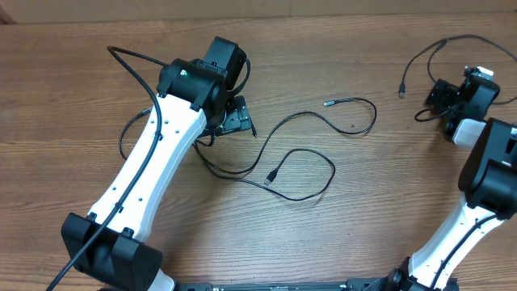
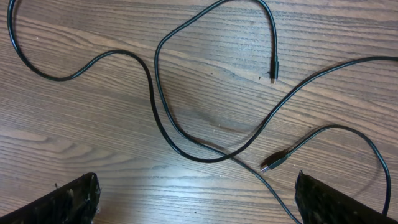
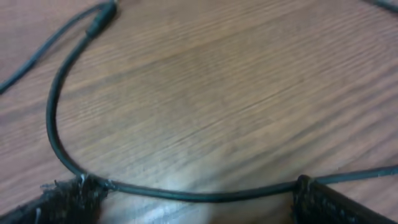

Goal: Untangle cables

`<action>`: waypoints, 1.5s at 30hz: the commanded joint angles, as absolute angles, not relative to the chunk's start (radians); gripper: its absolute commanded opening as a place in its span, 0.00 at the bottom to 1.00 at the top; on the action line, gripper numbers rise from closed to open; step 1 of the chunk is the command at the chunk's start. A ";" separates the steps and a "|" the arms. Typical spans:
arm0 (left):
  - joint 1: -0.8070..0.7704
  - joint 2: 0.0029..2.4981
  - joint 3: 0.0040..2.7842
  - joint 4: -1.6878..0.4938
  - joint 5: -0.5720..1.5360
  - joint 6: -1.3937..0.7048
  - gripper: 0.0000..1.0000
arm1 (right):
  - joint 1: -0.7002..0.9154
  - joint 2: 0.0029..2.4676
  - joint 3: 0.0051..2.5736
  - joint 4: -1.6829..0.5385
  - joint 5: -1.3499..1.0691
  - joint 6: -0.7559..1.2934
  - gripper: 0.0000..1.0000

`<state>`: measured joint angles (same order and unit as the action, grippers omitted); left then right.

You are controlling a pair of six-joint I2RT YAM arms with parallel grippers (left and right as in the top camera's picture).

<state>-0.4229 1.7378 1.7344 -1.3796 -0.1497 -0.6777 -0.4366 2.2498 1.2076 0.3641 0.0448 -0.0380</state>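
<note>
Note that the left tool (image 1: 234, 120) stands open and empty above the crossing cables (image 2: 157, 102) at the middle of the table (image 1: 363, 202), while the right tool (image 3: 196, 186) stands open with another cable (image 3: 50, 124) running across both its fingertips near the far right corner.

I'm looking down on a brown wood-grain table (image 1: 388, 210). Thin black cables (image 1: 333, 168) lie loose on it near the centre, curling in open loops and crossing one another, their small plug ends (image 1: 273, 175) resting free on the wood. Another cable (image 1: 414, 58) curves across the far right corner.
</note>
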 commanded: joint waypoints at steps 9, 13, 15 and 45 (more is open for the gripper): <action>-0.419 1.745 1.736 -1.379 -0.145 -0.665 1.00 | -0.446 2.385 1.209 0.474 -0.027 -0.001 1.00; -0.419 1.745 1.736 -1.379 -0.145 -0.665 1.00 | -0.462 2.385 1.271 0.423 -0.028 -0.001 1.00; -0.419 1.745 1.736 -1.379 -0.145 -0.665 1.00 | -0.464 2.385 1.311 0.356 -0.028 -0.001 1.00; -0.419 1.745 1.736 -1.379 -0.145 -0.665 1.00 | -0.299 1.638 1.520 -0.699 -0.216 -0.062 1.00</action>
